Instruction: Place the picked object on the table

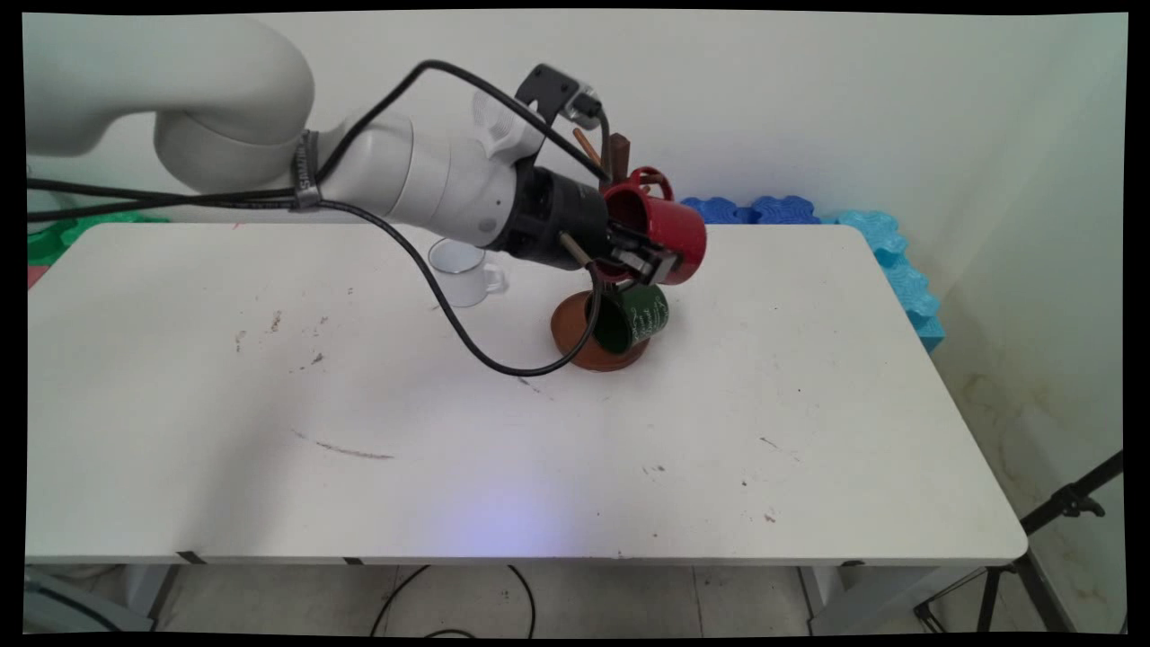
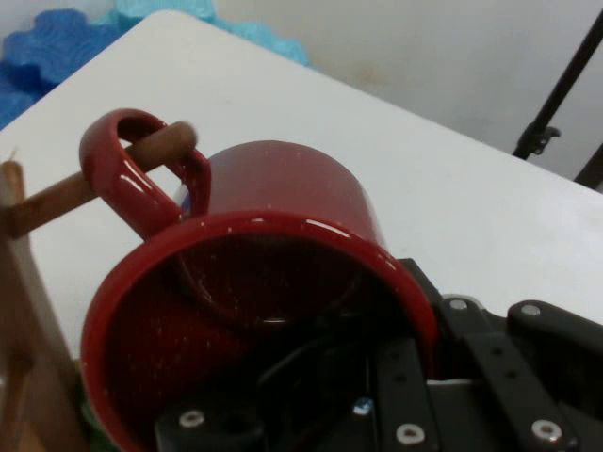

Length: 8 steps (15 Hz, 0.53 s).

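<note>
Red mug (image 1: 660,235) clamped by its rim in the tool (image 1: 640,261), handle over one rack peg (image 2: 104,179); one green mug (image 1: 633,319), one white mug (image 1: 463,271).

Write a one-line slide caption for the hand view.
Gripper clamps red mug by its rim, handle looped over a wooden peg.

The arm reaches rightward over the table, gripper (image 1: 649,253) jaws clamped shut.

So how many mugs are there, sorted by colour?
Red mug, held in the claw, handle over a peg of the wooden mug rack: 1
Green mug, hanging on the rack: 1
White mug, on the table: 1
Total: 3
</note>
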### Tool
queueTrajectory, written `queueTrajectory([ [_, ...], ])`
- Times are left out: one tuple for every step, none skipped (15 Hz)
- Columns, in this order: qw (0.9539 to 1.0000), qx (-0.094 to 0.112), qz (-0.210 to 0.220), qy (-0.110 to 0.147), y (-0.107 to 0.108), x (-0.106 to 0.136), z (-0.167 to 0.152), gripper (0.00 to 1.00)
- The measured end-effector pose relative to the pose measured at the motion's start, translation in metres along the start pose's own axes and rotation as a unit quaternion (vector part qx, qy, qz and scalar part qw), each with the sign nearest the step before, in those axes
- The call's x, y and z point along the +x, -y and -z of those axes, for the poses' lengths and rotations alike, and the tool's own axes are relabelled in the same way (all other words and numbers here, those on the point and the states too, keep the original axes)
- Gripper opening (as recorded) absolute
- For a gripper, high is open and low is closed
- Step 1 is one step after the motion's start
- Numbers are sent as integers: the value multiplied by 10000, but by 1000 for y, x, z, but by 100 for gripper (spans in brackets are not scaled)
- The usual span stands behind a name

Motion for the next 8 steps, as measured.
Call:
queueTrajectory([
  [10000,-56,-27,-36,-2,2,1,0],
  [9999,-100,-46,-63,-3,4,3,0],
  [9998,-149,-67,-91,-5,5,5,0],
  [9997,-194,-83,-112,-6,6,8,0],
  [9996,-234,-97,-129,-8,7,10,0],
  [9995,-260,-104,-137,-8,8,12,0],
  [9994,-302,-113,-147,-10,8,14,0],
  [9992,-350,-124,-157,-11,9,18,0],
])
